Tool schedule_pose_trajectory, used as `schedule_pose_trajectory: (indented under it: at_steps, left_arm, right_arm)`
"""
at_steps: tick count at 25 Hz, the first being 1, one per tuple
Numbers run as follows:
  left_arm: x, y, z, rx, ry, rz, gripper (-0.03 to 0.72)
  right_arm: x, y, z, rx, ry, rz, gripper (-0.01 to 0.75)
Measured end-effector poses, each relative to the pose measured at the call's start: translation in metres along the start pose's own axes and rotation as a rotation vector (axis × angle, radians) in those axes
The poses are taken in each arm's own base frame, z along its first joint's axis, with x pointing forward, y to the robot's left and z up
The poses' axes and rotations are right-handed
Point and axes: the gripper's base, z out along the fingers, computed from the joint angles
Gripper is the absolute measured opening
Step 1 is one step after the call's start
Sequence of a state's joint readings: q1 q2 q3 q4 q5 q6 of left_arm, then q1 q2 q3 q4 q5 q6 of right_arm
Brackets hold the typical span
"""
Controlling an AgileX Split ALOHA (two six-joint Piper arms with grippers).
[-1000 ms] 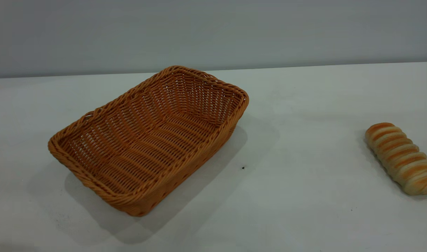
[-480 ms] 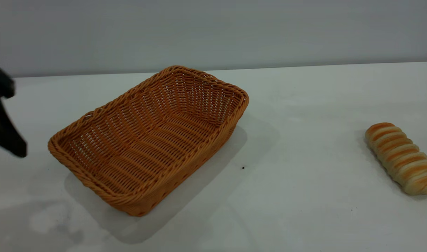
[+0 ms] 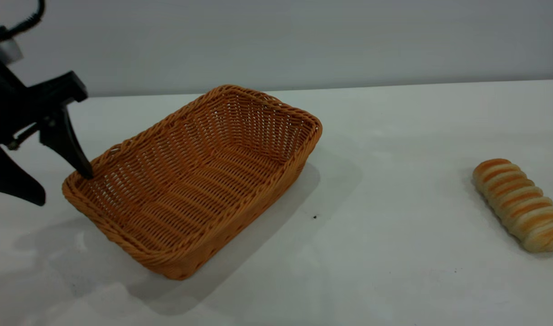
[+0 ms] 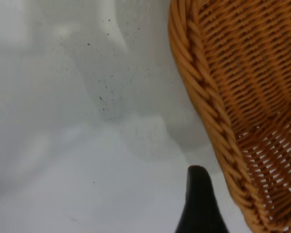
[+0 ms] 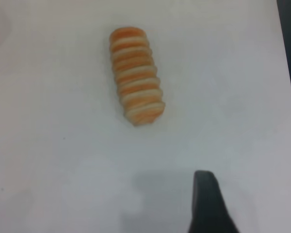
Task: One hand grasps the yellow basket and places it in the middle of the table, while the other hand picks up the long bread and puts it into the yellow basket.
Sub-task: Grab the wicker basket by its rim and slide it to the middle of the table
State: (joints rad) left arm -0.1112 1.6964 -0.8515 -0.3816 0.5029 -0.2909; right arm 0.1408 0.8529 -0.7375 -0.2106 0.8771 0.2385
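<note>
- In the exterior view, the black left pincer (image 3: 61, 188) is hanging spread at the left corner of the big orange-tan woven wicker basket (image 3: 192, 181), one finger (image 3: 65, 145) over its braided rim, the other outside.
- The basket is sitting left of centre on the white desk (image 3: 394, 235); the long ridged golden-and-cream bread (image 3: 521, 204) is lying far to its right.
- Only the right wrist view is showing the right pincer: one dark finger (image 5: 208, 204) near the bread (image 5: 136, 74); I cannot tell its spread.

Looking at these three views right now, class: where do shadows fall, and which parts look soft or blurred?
Exterior view: the yellow basket casts a broad grey shadow on the table toward the camera. Left wrist view: the finger is blurred. Right wrist view: the long bread looks soft, with barely any shadow.
</note>
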Motion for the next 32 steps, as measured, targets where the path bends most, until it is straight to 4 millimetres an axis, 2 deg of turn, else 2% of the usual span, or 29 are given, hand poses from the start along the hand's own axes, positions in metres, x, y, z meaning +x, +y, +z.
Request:
schedule_pose_trajectory:
  at_steps: [10,16,21,25,32]
  left_arm:
    - [-0.008,-0.001,0.025,-0.036,0.064,-0.028,0.561]
    - [-0.007,0.005,0.047,-0.071,0.093,-0.049,0.561]
    - [-0.014,0.006,0.065,-0.083,0.093,-0.057,0.561]
    - [-0.019,0.003,0.077,-0.087,0.098,-0.058,0.561]
    - [-0.023,-0.013,0.09,-0.069,0.078,-0.016,0.549]
  right_arm:
    - [-0.002,0.001,0.002,-0.003,-0.005,0.002,0.49]
    - [-0.003,0.001,0.002,-0.007,-0.02,0.002,0.49]
    - [-0.004,0.001,0.002,-0.01,-0.034,0.002,0.49]
    - [-0.005,0.002,0.002,-0.013,-0.046,0.002,0.49]
    - [-0.007,0.003,0.006,-0.013,-0.034,-0.001,0.49]
